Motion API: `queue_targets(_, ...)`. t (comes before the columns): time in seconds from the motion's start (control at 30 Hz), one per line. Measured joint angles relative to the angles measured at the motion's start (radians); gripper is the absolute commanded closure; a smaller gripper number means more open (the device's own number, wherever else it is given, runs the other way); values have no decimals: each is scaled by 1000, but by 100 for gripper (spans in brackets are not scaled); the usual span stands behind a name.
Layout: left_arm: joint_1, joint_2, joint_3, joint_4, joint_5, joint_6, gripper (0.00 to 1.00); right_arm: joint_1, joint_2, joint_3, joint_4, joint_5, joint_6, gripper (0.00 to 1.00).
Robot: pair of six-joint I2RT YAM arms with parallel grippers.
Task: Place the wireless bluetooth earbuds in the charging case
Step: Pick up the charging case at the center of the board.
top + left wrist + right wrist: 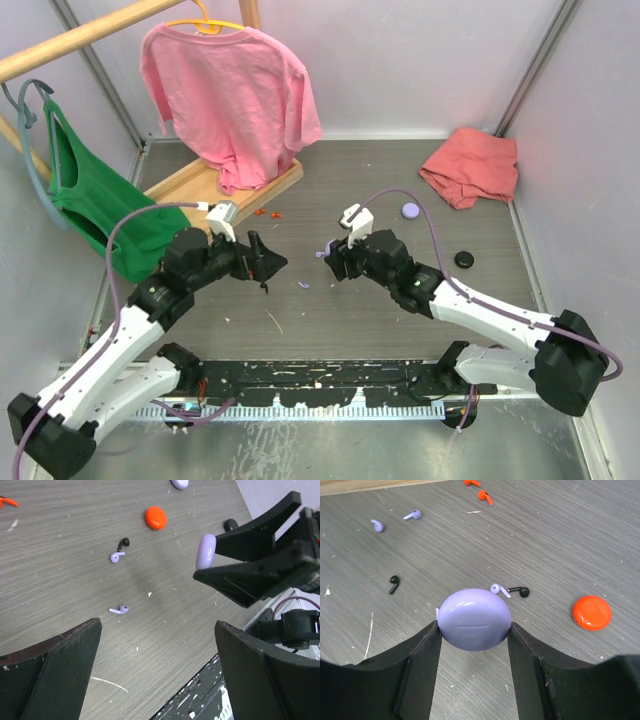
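The lilac charging case (476, 619) sits clamped between the right fingers (420, 660), held above the bench (560, 540), its lid seemingly shut. One lilac earbud (119, 609) lies on the bench below the left fingers (60, 670), which stand wide apart. Its long axis runs from finger to finger. The left arm is nearer to it, with free bench around.

A: Bright, even light from above; the grey wood-grain counter (330, 310) shows only soft, faint shadows.
B: Wrist views are sharp on the grain; the black pincer fingers (55, 675) read dark, and the glossy lilac round case (475, 620) carries mild sheen.
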Motion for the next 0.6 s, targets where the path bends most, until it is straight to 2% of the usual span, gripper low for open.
queue_targets(0.13, 0, 112, 7, 53, 64, -9, 0, 47, -39, -39, 58, -10, -44, 46)
queue_targets(0.43, 0, 351, 48, 195, 229, -114, 12, 114, -71, -69, 132, -18, -106, 47)
queue_targets(0.6, -11, 402, 69, 264, 286, -160, 25, 140, -66, -69, 154, -14, -127, 46)
